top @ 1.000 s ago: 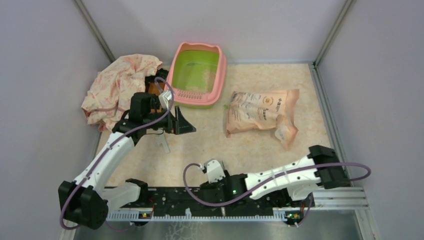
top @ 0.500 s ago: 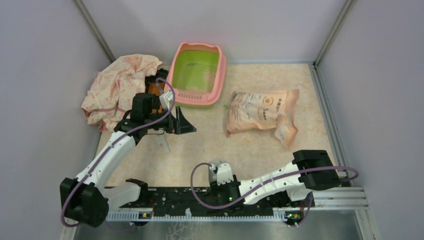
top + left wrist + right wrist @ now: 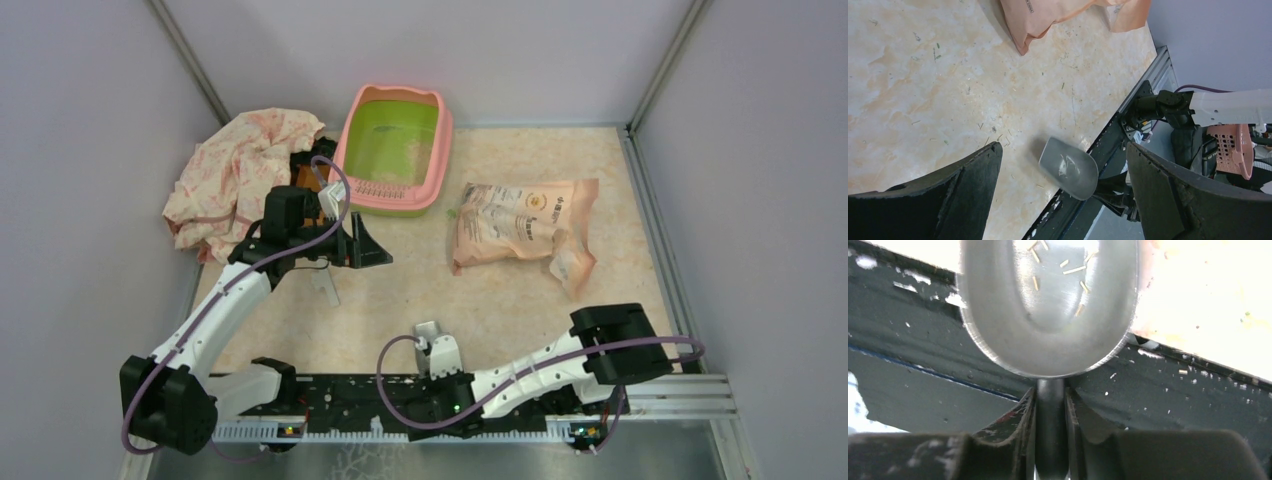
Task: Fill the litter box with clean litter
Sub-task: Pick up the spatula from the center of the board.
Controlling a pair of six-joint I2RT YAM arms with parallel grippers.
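Overhead, the litter box point(image 3: 441, 150) stands at the far edge of the table point(image 3: 500, 290), pink rim around a lime-green inside, with a paler patch on its floor. A crumpled flowered cloth point(image 3: 235, 175) lies just beside it on the left. The peach-pink litter bag point(image 3: 520, 225) lies flat to the right of the box and apart from it. It carries a round orange mark and printed lettering too small to read here. The left gripper point(image 3: 372, 245) hangs near the front of the box, jaws spread. The right gripper point(image 3: 437, 345) sits low by the base rail point(image 3: 330, 400) with the silver scoop point(image 3: 427, 328) at its tip.

From the left wrist, both black fingers point(image 3: 953, 192) stand wide apart with nothing between them. The scoop point(image 3: 1069, 167) lies below at the table's near edge, and a corner of the litter bag point(image 3: 1048, 15) shows at the top. Its small dark printed strip cannot be read.

From the right wrist, the fingers point(image 3: 1020, 422) are clenched on the scoop's dark handle point(image 3: 1050, 420). The bowl point(image 3: 1048, 330) holds a few pale tan bits of litter point(image 3: 1074, 270).
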